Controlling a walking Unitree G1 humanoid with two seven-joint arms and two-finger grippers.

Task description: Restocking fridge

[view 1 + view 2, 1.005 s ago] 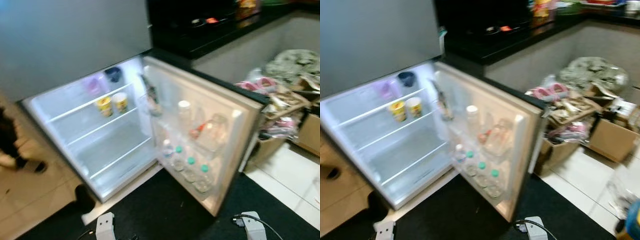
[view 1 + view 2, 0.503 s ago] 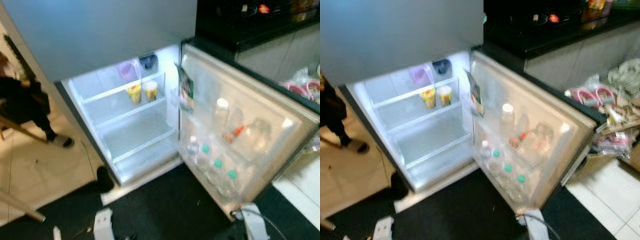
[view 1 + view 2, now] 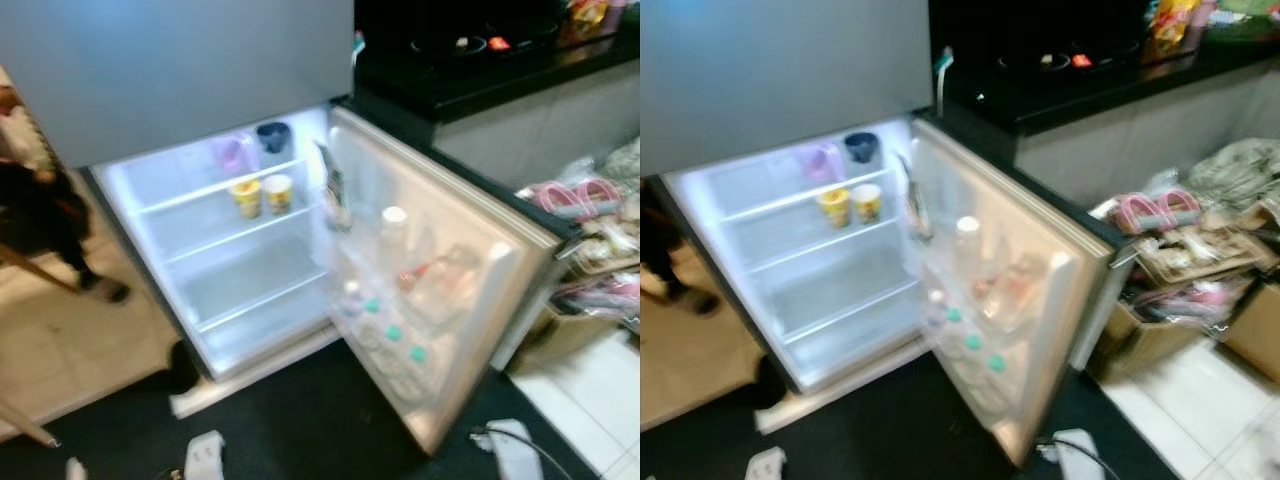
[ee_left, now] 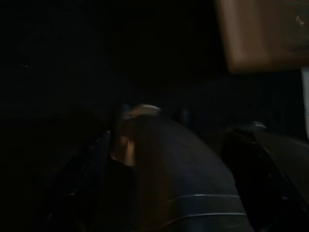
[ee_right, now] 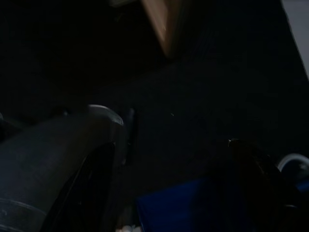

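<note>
The fridge (image 3: 250, 285) stands with its lower compartment lit and its door (image 3: 480, 265) swung wide to the right. On the upper shelf sit two yellow cups (image 3: 262, 195), with a purple container (image 3: 230, 153) and a dark blue bowl (image 3: 271, 136) above them. The door racks hold a white-capped bottle (image 3: 393, 225), several teal-capped bottles (image 3: 390, 338) and a packet (image 3: 333, 190). The lower shelves are bare. My left arm (image 3: 205, 455) and right arm (image 3: 515, 450) hang low at the bottom edge, well short of the fridge. Both wrist views are very dark.
A black mat (image 3: 300, 430) lies before the fridge. A person (image 3: 40, 220) sits at the left on the tan floor. A dark counter (image 3: 480, 70) runs behind the door. Boxes and pink clutter (image 3: 585, 200) crowd the right side.
The camera has swung, so the whole scene shifted right and then partly back left. Nothing in the fridge has moved and both arms still hang low.
</note>
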